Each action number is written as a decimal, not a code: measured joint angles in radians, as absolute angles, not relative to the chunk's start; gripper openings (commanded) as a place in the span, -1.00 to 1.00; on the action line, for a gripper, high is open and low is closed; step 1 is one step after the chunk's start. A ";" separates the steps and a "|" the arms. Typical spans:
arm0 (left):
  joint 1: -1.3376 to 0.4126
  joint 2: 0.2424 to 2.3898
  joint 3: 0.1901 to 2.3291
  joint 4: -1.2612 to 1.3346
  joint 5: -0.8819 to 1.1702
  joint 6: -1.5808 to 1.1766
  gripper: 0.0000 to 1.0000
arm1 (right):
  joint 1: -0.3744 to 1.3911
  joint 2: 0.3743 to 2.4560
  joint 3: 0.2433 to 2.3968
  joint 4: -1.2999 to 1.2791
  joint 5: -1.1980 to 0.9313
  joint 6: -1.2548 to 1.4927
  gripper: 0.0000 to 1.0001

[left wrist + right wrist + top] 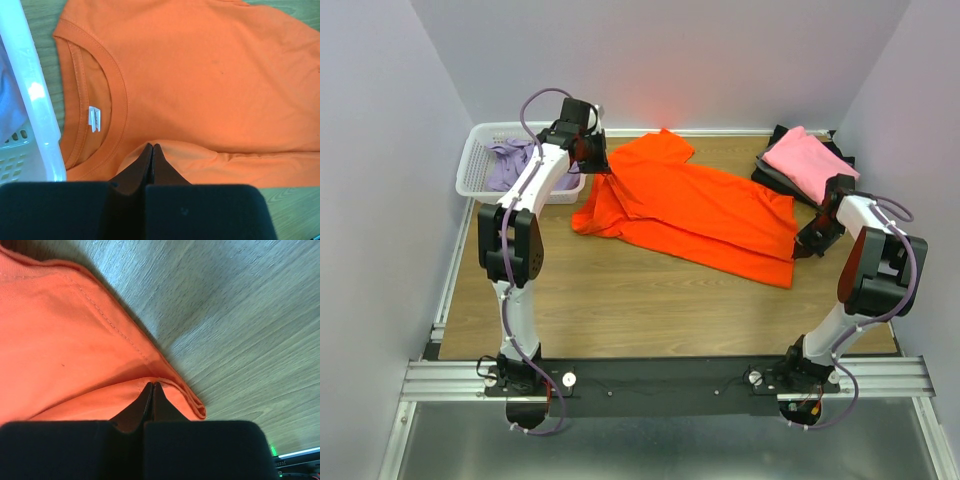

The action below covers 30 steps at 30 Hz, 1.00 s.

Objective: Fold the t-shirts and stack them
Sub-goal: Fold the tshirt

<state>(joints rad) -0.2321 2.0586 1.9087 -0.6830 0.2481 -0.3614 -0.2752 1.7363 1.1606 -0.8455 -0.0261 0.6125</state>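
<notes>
A bright orange t-shirt (695,205) lies spread across the middle of the wooden table, collar toward the left. My left gripper (593,157) is shut on a raised fold of its cloth (210,160) beside the collar (117,85); its jaws (152,146) meet tip to tip. At the shirt's right end my right gripper (810,240) is shut on a doubled fold at the hem corner (195,407), with the tips (153,385) pressed together. A pink t-shirt (808,163) lies folded on dark shirts (772,172) at the back right. A lavender t-shirt (510,162) sits in the basket.
The white lattice basket (480,150) stands at the back left, close against my left gripper; its rim (27,95) fills the left edge of the left wrist view. Bare wood (650,300) lies in front of the orange shirt. Walls enclose the table on three sides.
</notes>
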 measured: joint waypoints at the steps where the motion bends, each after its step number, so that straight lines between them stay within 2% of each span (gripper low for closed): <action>1: -0.232 2.060 1.909 -0.683 0.248 -0.361 -1.00 | -0.275 1.737 1.161 -0.846 -0.023 0.613 -0.97; 13: -0.230 2.126 1.962 -0.686 0.259 -0.361 -1.00 | -0.277 1.767 1.190 -0.838 -0.012 0.613 -0.97; 15: -0.230 2.143 1.988 -0.685 0.262 -0.361 -1.00 | -0.277 1.775 1.201 -0.834 -0.013 0.613 -0.87; 16: -0.230 2.153 2.003 -0.686 0.263 -0.361 -0.88 | -0.277 1.781 1.209 -0.833 -0.013 0.613 -0.76; 17: -0.229 2.163 2.019 -0.686 0.265 -0.361 -0.68 | -0.277 1.787 1.217 -0.830 -0.013 0.614 -0.47; 18: -0.229 2.173 2.035 -0.685 0.267 -0.363 -0.41 | -0.277 1.794 1.226 -0.827 -0.013 0.612 -0.27; 19: -0.229 2.181 2.047 -0.687 0.267 -0.362 0.12 | -0.277 1.801 1.234 -0.825 -0.013 0.608 -0.08; 20: -0.228 2.191 2.063 -0.688 0.268 -0.358 0.28 | -0.277 1.810 1.247 -0.822 -0.015 0.607 0.13; 22: -0.226 2.206 2.089 -0.690 0.272 -0.364 0.52 | -0.278 1.819 1.266 -0.812 -0.020 0.595 0.24; 26: -0.223 2.215 2.117 -0.687 0.284 -0.365 0.55 | -0.279 1.813 1.275 -0.799 -0.025 0.562 0.46; 30: -0.224 2.215 2.116 -0.679 0.300 -0.363 0.55 | -0.279 1.764 1.227 -0.780 -0.028 0.537 0.51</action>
